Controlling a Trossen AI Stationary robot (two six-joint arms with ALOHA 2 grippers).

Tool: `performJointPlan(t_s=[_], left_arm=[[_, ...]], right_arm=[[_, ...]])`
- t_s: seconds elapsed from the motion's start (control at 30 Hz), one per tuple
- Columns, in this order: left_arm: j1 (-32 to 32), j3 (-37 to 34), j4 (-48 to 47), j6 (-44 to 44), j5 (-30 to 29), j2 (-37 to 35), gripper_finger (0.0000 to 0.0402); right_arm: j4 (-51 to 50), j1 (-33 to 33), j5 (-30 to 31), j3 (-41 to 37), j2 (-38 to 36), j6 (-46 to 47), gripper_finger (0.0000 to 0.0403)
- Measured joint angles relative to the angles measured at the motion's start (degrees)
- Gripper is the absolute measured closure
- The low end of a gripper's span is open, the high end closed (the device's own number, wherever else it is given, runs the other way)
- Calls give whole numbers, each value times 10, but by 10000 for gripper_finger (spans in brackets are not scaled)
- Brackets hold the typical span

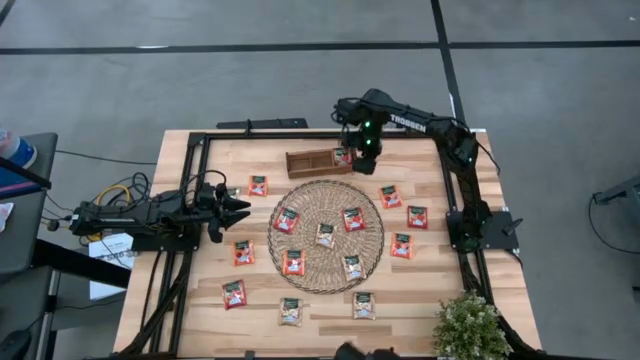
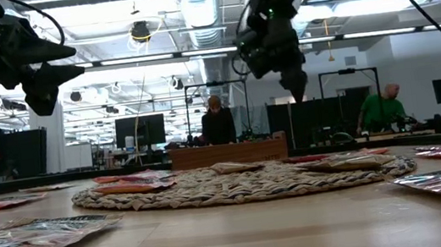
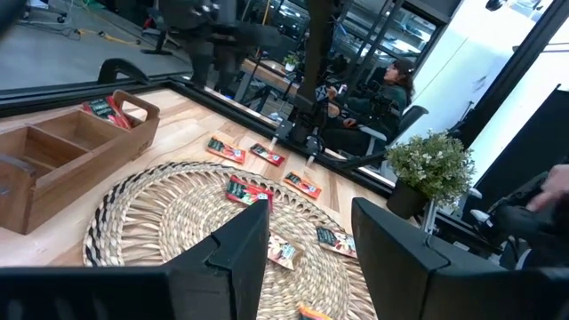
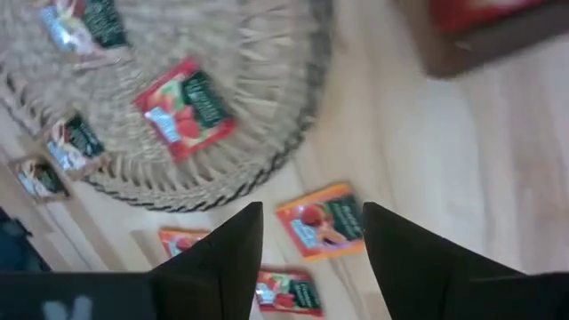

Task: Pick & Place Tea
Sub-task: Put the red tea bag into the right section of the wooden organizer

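Several small tea sachets lie flat on the round woven mat point(image 1: 300, 205) and on the table around it, such as a red one point(image 1: 353, 219) and a beige one point(image 1: 325, 235). One red sachet point(image 1: 343, 156) lies in the right end compartment of the brown wooden tray point(image 1: 310, 163) behind the mat. My right gripper point(image 4: 311, 240) hangs open above the table by the tray's right end, pointing steeply down, with nothing between its fingers. My left gripper point(image 3: 311, 249) waits open and level over the table's left side, pointing at the mat.
More sachets point(image 1: 390, 196) lie between the mat and the right arm's base. A potted plant point(image 1: 470, 325) stands at the near right corner. Black frame rails point(image 1: 200, 150) run along the table's left, far and right edges. People work at desks beyond the far edge.
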Motion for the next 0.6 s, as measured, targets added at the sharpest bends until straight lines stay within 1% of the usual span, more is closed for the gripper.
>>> performJointPlan(t_s=[0.23,0.37,0.5,0.6], left_arm=[[0,0,-3,0,0,0,247],[0,0,-5,0,0,0,247],[0,0,-9,0,4,0,247],[0,0,-14,0,4,0,247]], right_arm=[[-1,81,-1,0,-25,-4,234],[1,111,0,-6,-50,-3,241],[-1,118,7,-52,-99,20,250],[2,111,16,-112,-154,49,261]])
